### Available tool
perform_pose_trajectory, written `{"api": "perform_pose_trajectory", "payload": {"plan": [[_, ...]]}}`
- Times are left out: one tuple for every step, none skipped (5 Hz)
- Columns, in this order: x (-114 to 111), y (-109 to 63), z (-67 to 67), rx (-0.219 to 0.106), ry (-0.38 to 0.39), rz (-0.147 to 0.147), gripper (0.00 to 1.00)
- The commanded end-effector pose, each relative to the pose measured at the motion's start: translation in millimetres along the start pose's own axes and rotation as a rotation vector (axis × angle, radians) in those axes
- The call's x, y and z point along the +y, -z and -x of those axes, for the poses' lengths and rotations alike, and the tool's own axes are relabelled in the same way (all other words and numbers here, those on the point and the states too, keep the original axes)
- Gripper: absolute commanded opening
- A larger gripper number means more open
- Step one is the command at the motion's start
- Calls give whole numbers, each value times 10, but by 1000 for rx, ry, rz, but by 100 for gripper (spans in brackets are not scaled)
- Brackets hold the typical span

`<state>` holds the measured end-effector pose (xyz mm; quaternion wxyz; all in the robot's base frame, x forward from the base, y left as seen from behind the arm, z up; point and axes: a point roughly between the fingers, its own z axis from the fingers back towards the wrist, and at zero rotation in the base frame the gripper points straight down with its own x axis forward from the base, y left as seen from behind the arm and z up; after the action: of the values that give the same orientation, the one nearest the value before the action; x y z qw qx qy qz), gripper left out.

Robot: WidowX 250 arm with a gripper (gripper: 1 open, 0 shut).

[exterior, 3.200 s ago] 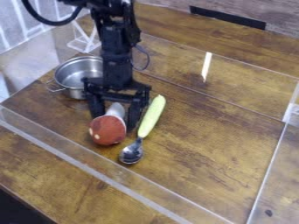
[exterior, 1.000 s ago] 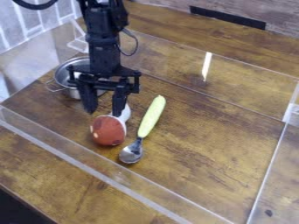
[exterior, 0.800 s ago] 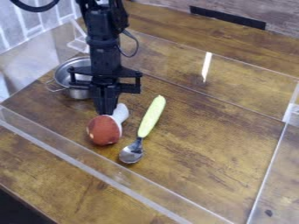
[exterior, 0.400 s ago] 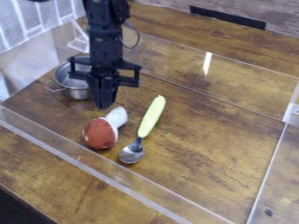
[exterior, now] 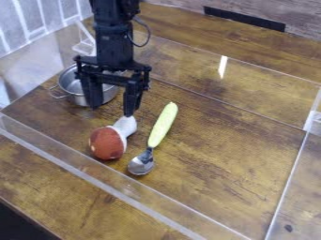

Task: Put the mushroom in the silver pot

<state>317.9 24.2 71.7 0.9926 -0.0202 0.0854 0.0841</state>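
**Mushroom on the table, pot empty-handed beside it**

The black robot gripper [exterior: 112, 97] hangs above the wooden table [exterior: 226, 141] with its two fingers spread apart and pointing down, holding nothing. One finger [exterior: 92, 94] stands in front of the small round shiny silver pot [exterior: 78, 83], which sits towards the table's left edge, partly hidden behind the arm. The other finger [exterior: 133, 97] hangs just above the white stem of the toy.

The small toy mushroom [exterior: 109, 140], with its rounded reddish-brown cap and short white stem, lies on its side on the table, below the gripper in the picture and apart from the pot; its cap points towards the near left edge, its stem towards the gripper. Whether the finger touches the stem cannot be told.

Just right of the mushroom lies a spoon with a yellow-green handle and metal bowl [exterior: 154, 134], the bowl nearest the front edge.
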Motion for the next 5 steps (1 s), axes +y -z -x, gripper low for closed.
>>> {"api": "perform_pose_trajectory", "payload": {"plan": [[44,-42,2,-63,2,3,100],[34,134,-20,-51,15,-5,100],[24,288,33,-47,50,-13,0],[23,334,89,-50,95,-16,0],[-10,159,3,-62,134,-12,0]]}}
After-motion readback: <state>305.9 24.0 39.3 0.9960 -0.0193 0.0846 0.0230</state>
